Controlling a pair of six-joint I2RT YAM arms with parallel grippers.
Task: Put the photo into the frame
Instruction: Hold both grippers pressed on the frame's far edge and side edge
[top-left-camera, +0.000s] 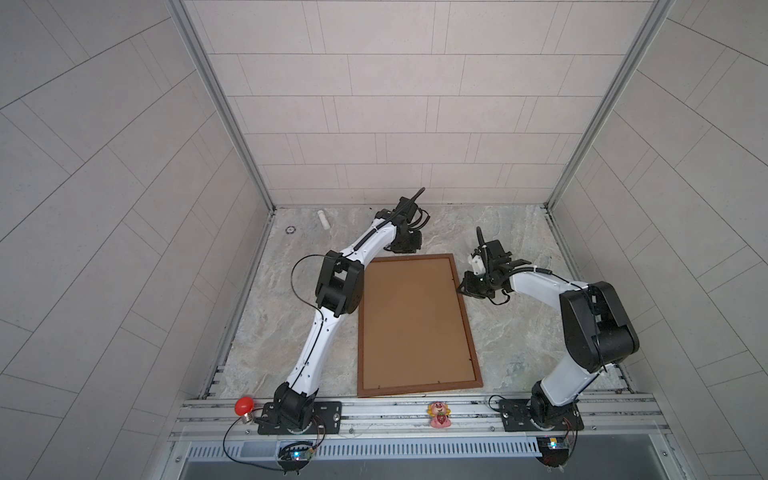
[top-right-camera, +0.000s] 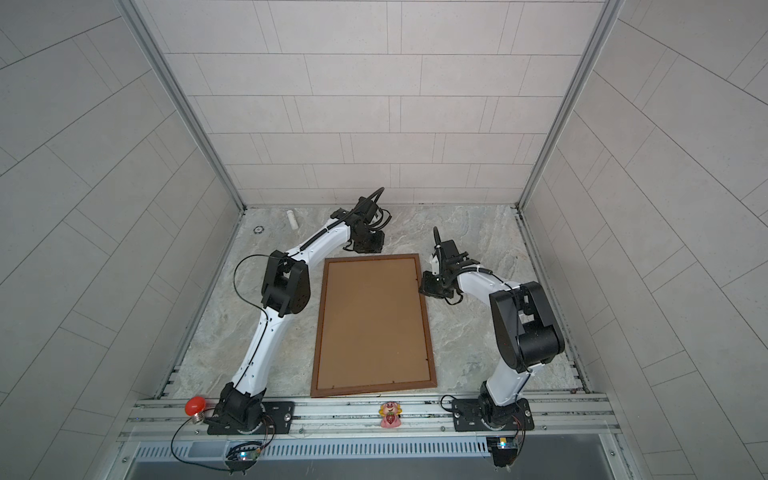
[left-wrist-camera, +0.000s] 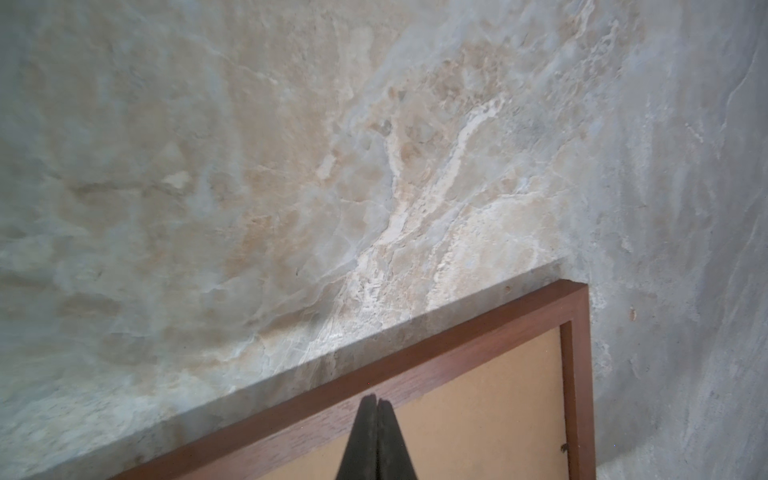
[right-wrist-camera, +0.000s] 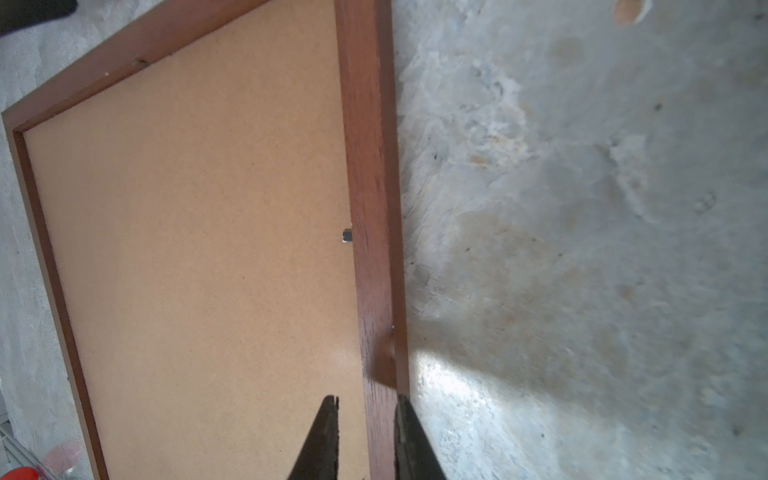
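Right wrist view: right gripper (right-wrist-camera: 365, 399) jaws apart, straddling one long rail of the frame (right-wrist-camera: 365, 166), which runs straight ahead of it, backing board (right-wrist-camera: 199, 228) inboard; left gripper (left-wrist-camera: 376, 401) pinched together above a short rail; photo not visible.

Item: frame (right-wrist-camera: 371, 208). Large, rectangular, with thin dark reddish-brown wooden rails mitred at the corners. It lies flat on the table (top-left-camera: 291, 332), back side up, centred between the two arms. The long sides run from the near edge towards the far wall, skewed slightly. A plain light brown backing board (top-left-camera: 415, 324) fills the opening, recessed within the rails. A small metal tab (right-wrist-camera: 347, 236) shows at one long inner edge.
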